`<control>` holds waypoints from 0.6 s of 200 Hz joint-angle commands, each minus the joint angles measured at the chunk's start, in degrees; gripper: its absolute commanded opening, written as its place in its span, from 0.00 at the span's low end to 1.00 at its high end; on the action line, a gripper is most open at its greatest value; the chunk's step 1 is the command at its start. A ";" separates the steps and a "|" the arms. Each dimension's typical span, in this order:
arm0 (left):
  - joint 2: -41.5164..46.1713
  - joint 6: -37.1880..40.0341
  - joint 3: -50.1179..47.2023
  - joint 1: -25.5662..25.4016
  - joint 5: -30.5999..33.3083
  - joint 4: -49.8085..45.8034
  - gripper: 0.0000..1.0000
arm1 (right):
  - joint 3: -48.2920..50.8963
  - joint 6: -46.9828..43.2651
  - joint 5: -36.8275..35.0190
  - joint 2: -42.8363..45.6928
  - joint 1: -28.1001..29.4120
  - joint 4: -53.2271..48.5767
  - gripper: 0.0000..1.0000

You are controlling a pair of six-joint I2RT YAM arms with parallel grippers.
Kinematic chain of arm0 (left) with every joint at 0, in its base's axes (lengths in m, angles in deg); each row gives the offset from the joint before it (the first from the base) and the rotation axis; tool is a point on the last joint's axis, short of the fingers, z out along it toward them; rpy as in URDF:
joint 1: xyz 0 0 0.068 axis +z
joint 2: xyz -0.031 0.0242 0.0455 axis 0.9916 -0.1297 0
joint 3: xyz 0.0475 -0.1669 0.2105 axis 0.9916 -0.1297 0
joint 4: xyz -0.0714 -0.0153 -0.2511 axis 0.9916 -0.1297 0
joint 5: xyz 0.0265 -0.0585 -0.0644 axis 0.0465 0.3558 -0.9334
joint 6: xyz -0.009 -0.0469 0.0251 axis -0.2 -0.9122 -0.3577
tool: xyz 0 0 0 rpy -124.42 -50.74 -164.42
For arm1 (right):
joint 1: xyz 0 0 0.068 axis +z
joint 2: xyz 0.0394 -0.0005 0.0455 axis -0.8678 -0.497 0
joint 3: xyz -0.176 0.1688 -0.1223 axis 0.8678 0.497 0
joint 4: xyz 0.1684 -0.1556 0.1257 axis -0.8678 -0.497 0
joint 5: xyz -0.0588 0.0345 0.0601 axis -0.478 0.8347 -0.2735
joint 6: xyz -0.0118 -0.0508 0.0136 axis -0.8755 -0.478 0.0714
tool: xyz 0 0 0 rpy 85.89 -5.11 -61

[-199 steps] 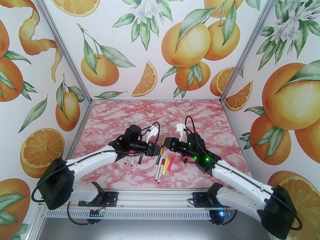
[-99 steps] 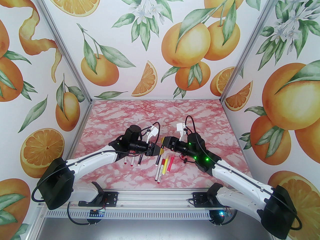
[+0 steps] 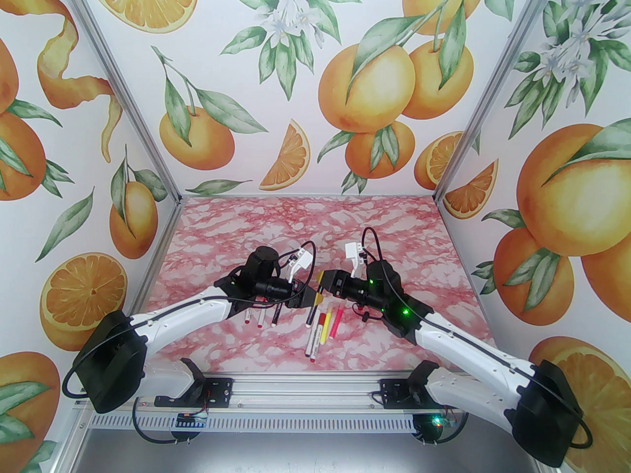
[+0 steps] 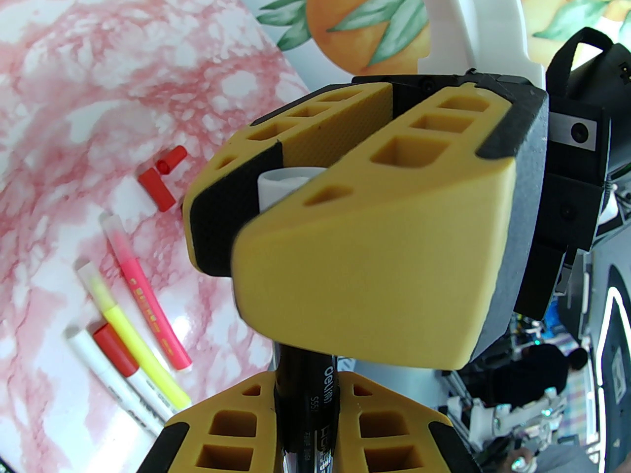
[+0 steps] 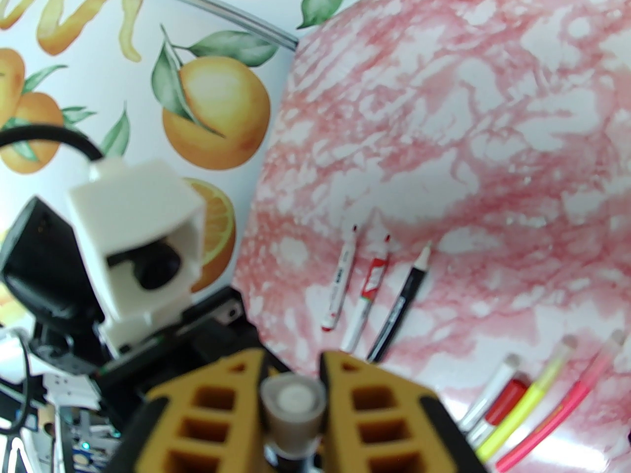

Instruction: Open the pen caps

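Note:
A black pen (image 3: 312, 313) hangs tilted over the table's middle, held at both ends. My left gripper (image 3: 318, 299) is shut on its black barrel (image 4: 306, 402). My right gripper (image 3: 324, 279) is shut on its white pen cap (image 5: 293, 404), whose end shows between the yellow fingers (image 4: 374, 244) in the left wrist view. Two loose red pen caps (image 4: 158, 190) lie on the table. Under the grippers lie a white pen with a red cap (image 3: 315, 338), a yellow pen (image 3: 325, 328) and a pink pen (image 3: 336, 323). Three more pens (image 5: 369, 288) lie side by side to the left.
The pink marbled table (image 3: 305, 224) stretches open behind both arms to the back wall. Orange-print walls close it in on the left, right and back. A metal rail (image 3: 305, 387) with both arm bases runs along the near edge.
My right gripper has shifted slightly left, the pen's white cap end still between its fingers. The left arm and the pens on the table have not moved.

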 commanded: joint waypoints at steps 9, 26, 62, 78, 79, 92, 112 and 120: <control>-1.47 2.38 -0.34 -0.72 -1.37 -1.09 0.03 | -3.24 -2.64 -3.83 2.19 -0.35 -2.79 0.16; -1.48 2.55 -0.47 -1.33 -1.55 -0.88 0.02 | -3.44 -3.04 -4.62 2.92 -1.20 -3.31 0.15; -1.68 3.84 -0.24 -2.89 -1.03 -2.40 0.00 | -3.62 -2.76 -6.18 5.09 -3.64 -2.99 0.12; -1.75 3.80 -0.34 -3.09 -1.09 -2.09 0.00 | -3.71 -3.21 -6.83 5.94 -4.54 -2.51 0.12; -1.75 3.76 -0.30 -3.09 -1.10 -2.07 0.00 | -3.66 -3.21 -6.83 6.00 -4.61 -2.42 0.12; -1.81 3.89 -0.05 -3.30 -1.20 -2.12 0.00 | -3.36 -2.71 -6.95 6.37 -5.70 -1.65 0.11; -1.93 4.42 0.28 -3.75 -0.95 -2.83 0.00 | -3.52 -1.90 -7.23 6.64 -6.77 -1.19 0.10; -2.01 4.46 0.33 -3.80 -0.93 -2.97 0.00 | -3.70 -1.94 -7.65 6.80 -6.96 -1.20 0.10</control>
